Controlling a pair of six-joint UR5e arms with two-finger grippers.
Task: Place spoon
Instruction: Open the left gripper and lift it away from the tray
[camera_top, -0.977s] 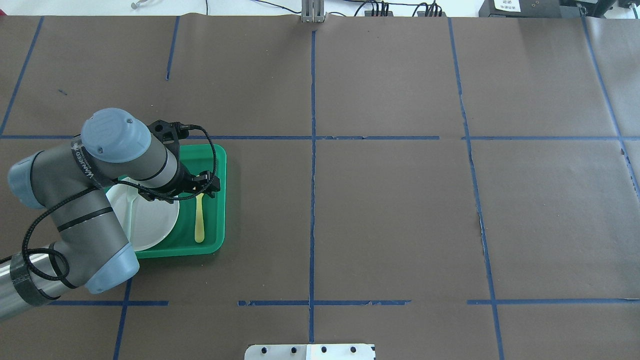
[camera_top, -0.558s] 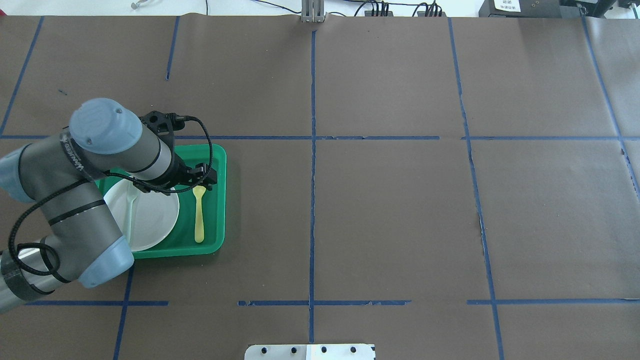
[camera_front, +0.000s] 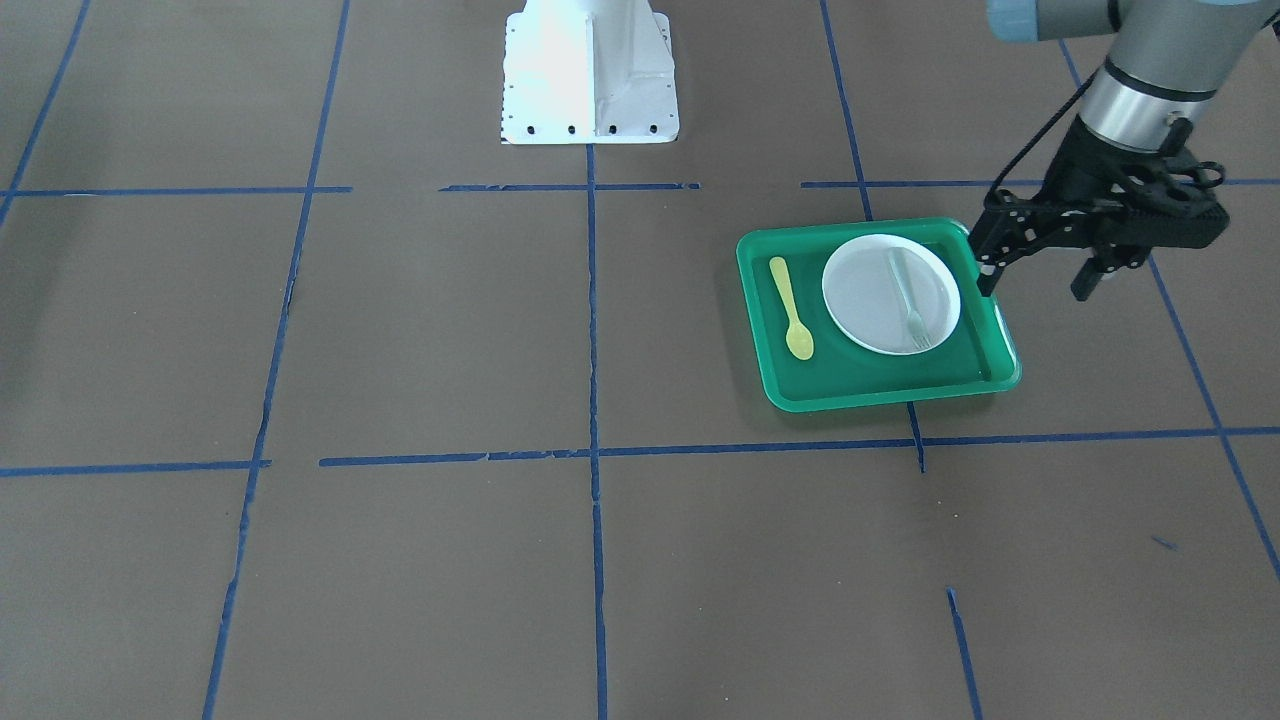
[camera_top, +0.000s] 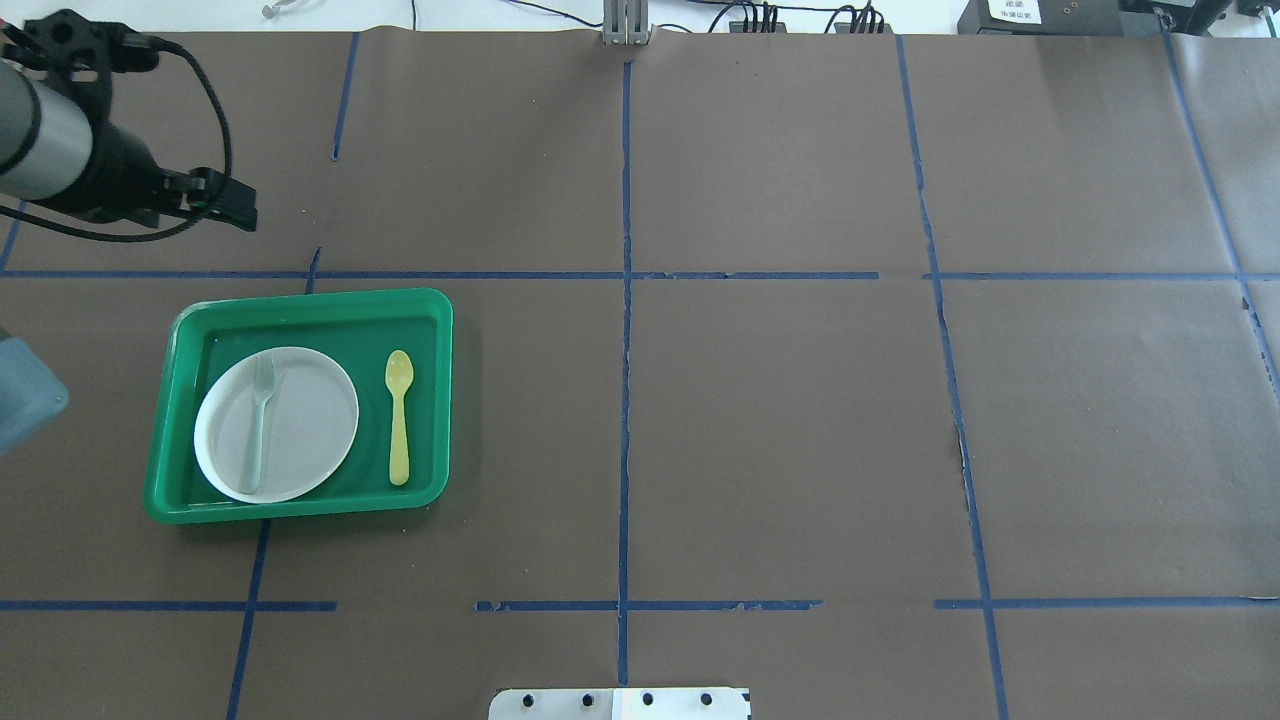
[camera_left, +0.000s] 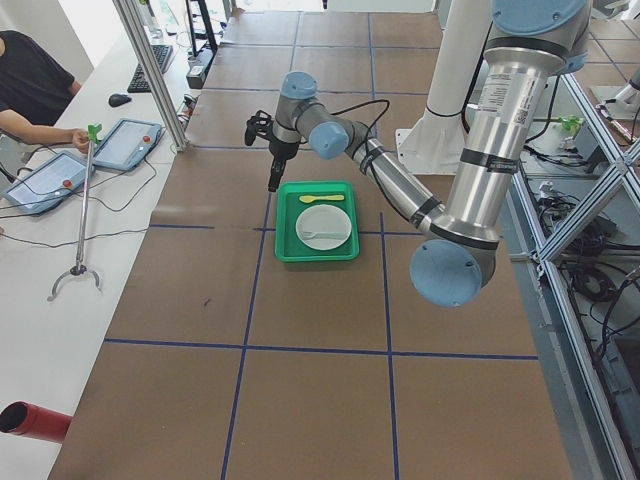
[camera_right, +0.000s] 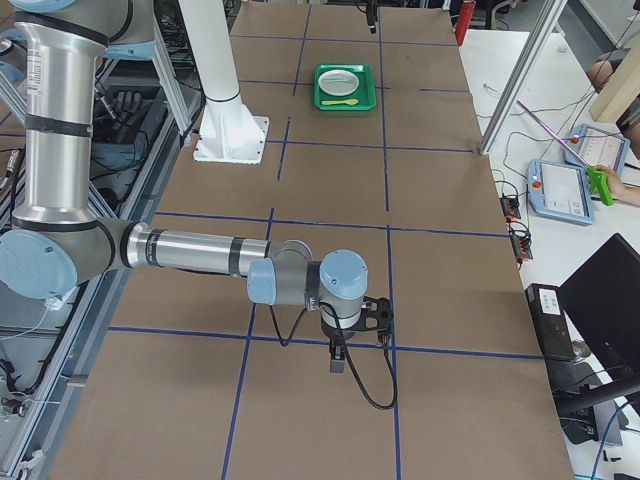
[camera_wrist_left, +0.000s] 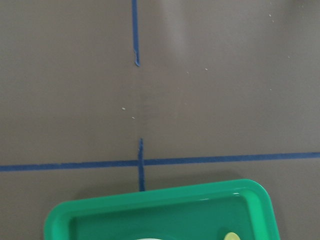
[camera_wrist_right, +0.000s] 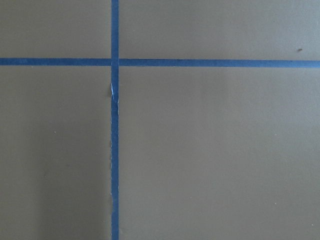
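Note:
The yellow spoon (camera_top: 399, 420) lies flat in the green tray (camera_top: 300, 300), to the right of the white plate (camera_top: 310, 425), with its bowl toward the far side. It also shows in the front view (camera_front: 790, 310) and at the left wrist view's bottom edge (camera_wrist_left: 231, 236). My left gripper (camera_front: 1035, 283) is open and empty, raised beyond the tray's far left corner; the overhead view shows it too (camera_top: 235, 210). My right gripper (camera_right: 337, 362) shows only in the right side view, far from the tray, and it is open and empty.
A pale translucent fork (camera_top: 262, 420) lies on the plate. The brown table cover has blue tape lines (camera_top: 625, 300). The robot's white base (camera_front: 588, 70) stands at the near table edge. Operators' tablets (camera_left: 125, 143) lie on a side bench.
My left arm has lifted off the spoon's bowl end and swung away to the far left, past the tray. The spoon stays lying in the tray, now fully uncovered.

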